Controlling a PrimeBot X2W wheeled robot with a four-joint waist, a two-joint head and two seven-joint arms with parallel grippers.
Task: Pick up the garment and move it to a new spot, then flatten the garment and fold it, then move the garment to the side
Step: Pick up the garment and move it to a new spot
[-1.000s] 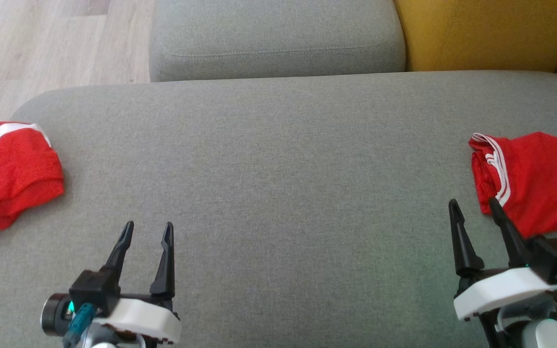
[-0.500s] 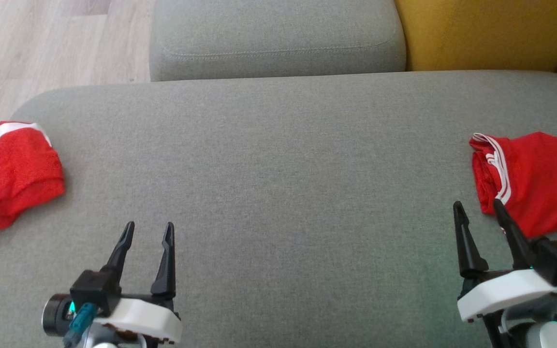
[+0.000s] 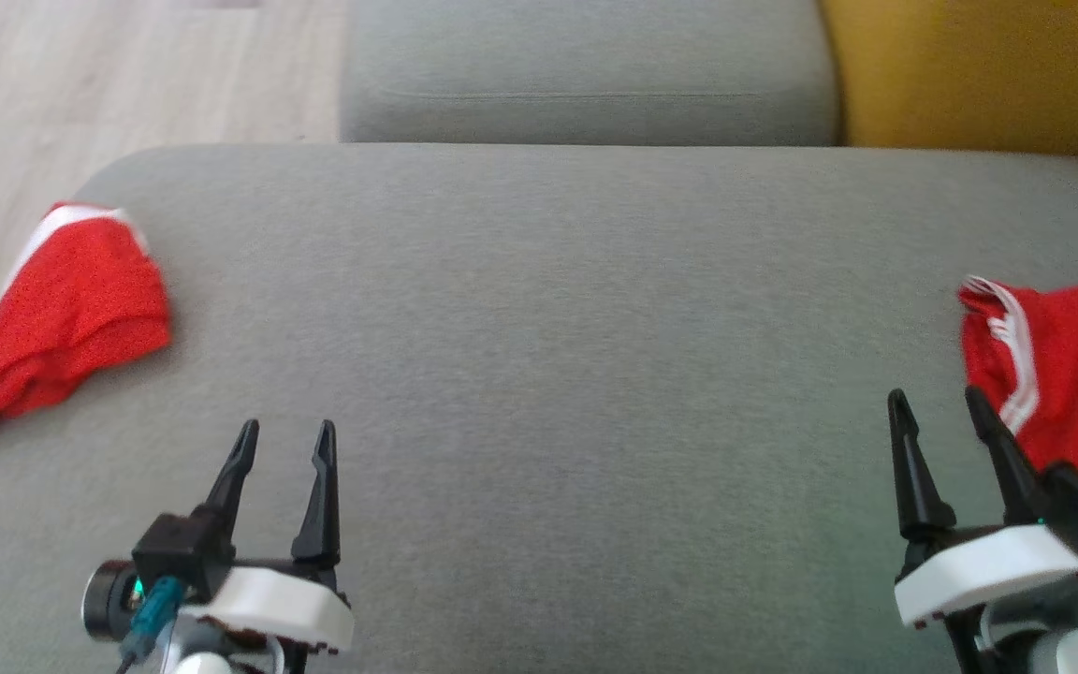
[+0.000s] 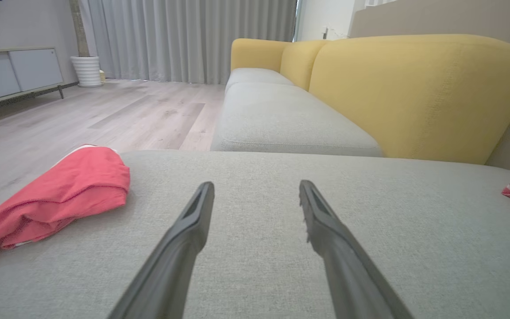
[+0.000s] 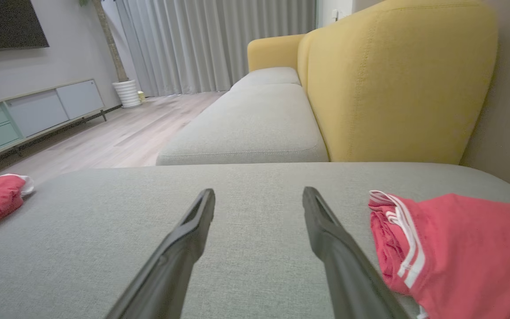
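Lying folded on the grey sofa cushion (image 3: 539, 328), the red garment with white stripes (image 3: 1063, 374) is found at the right side, just beside the outer finger of the right claw (image 3: 934, 395). That claw is held spread wide, with nothing gripped. The left claw (image 3: 287, 428) is likewise spread wide and empty, over bare cushion. A bunched red garment (image 3: 71, 309) is seen at the cushion's left edge, well apart from it.

Grey sofa (image 3: 539, 328), yellow backrest (image 4: 414, 88) — wood floor (image 4: 104, 115)
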